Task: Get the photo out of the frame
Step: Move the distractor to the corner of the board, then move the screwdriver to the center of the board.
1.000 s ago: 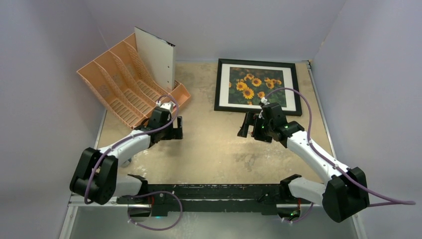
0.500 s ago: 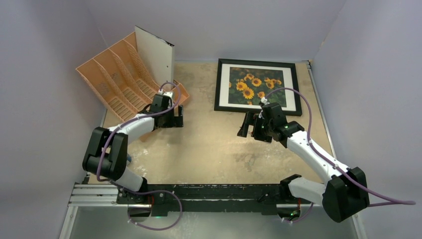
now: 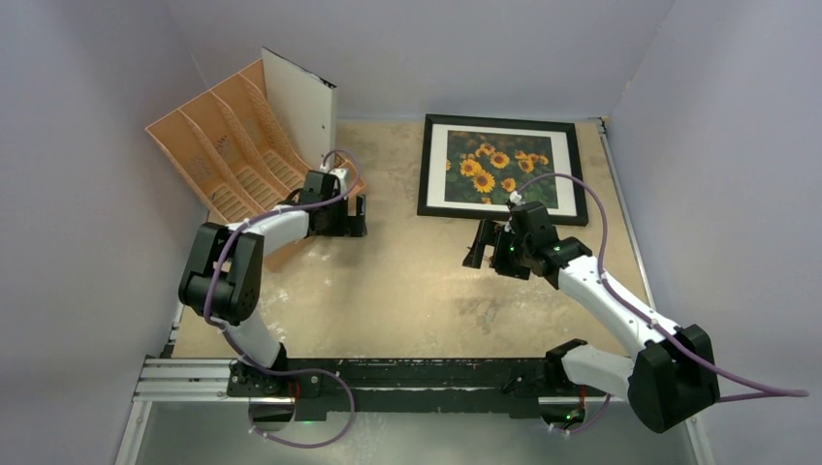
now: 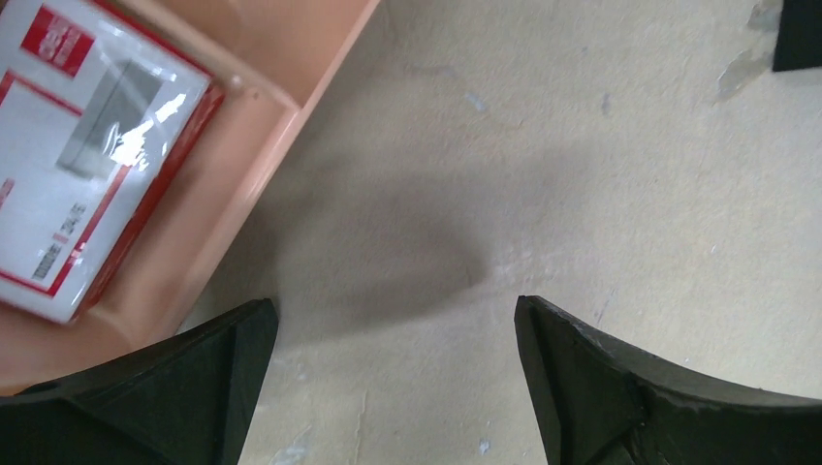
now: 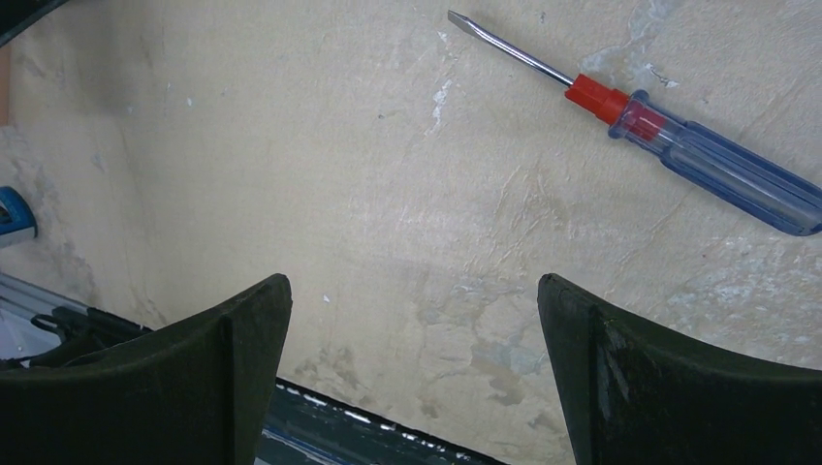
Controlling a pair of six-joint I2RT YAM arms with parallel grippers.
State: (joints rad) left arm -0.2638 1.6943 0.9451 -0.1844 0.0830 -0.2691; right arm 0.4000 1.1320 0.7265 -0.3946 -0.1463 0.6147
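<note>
The frame (image 3: 425, 167) is thin and black and lies flat at the back right of the table. The photo (image 3: 496, 168), yellow sunflowers on dark green, sits inside it behind a white border. My left gripper (image 3: 361, 215) is open over bare table, left of the frame's near left corner (image 4: 800, 34), beside the organiser. In the left wrist view the left gripper (image 4: 395, 320) holds nothing. My right gripper (image 3: 482, 244) is open just in front of the frame's near edge. In the right wrist view the right gripper (image 5: 415, 291) is empty above the table.
An orange file organiser (image 3: 218, 145) stands at the back left with a white sheet (image 3: 302, 111) upright in it and a red-and-white box (image 4: 87, 145) in its end slot. A screwdriver (image 5: 669, 136) with a clear blue handle lies on the table. A black rail (image 3: 407, 373) runs along the near edge.
My left arm has swung back and to the right, bringing its gripper to the organiser's near corner. The organiser has shifted slightly. The right arm has not moved.
</note>
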